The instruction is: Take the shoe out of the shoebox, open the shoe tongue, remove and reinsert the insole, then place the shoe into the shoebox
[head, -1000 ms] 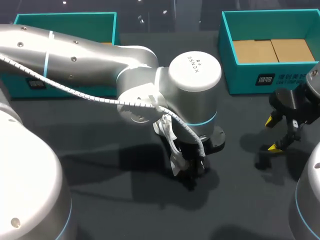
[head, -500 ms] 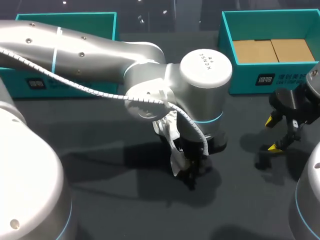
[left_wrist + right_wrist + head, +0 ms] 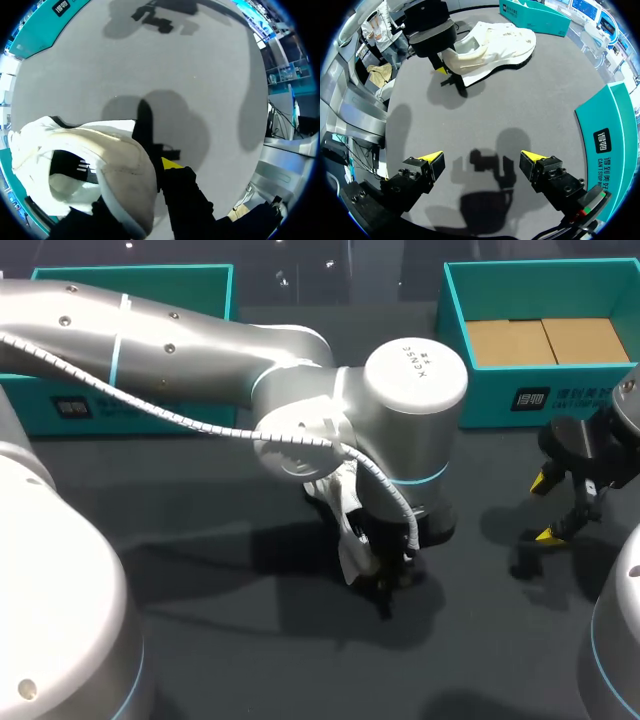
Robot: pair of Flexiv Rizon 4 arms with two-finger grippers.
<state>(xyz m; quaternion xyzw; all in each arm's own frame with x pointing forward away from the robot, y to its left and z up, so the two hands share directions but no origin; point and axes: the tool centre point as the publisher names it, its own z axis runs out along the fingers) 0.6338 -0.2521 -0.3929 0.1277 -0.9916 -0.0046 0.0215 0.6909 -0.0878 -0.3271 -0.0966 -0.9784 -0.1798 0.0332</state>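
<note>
A white shoe (image 3: 350, 555) lies on the dark table near the middle, mostly hidden under my left arm in the head view. In the right wrist view the shoe (image 3: 495, 42) rests on its sole, heel toward my left gripper (image 3: 437, 65). My left gripper (image 3: 385, 575) is shut on the heel. In the left wrist view the heel wall of the shoe (image 3: 120, 165) sits pinched in my left gripper (image 3: 142, 195), with only one yellow fingertip (image 3: 171, 163) showing. My right gripper (image 3: 555, 508) hovers open and holds nothing at the table's right side, seen also as my right gripper (image 3: 482, 160).
A teal shoebox (image 3: 500, 390) with a brown cardboard floor stands at the back right, just behind my right gripper. A second teal box (image 3: 130, 280) stands at the back left, partly behind my left arm. Bare dark table lies between the two grippers.
My left arm's wrist has shifted slightly right and its fingers have closed in on the shoe's heel. The right arm has not moved.
</note>
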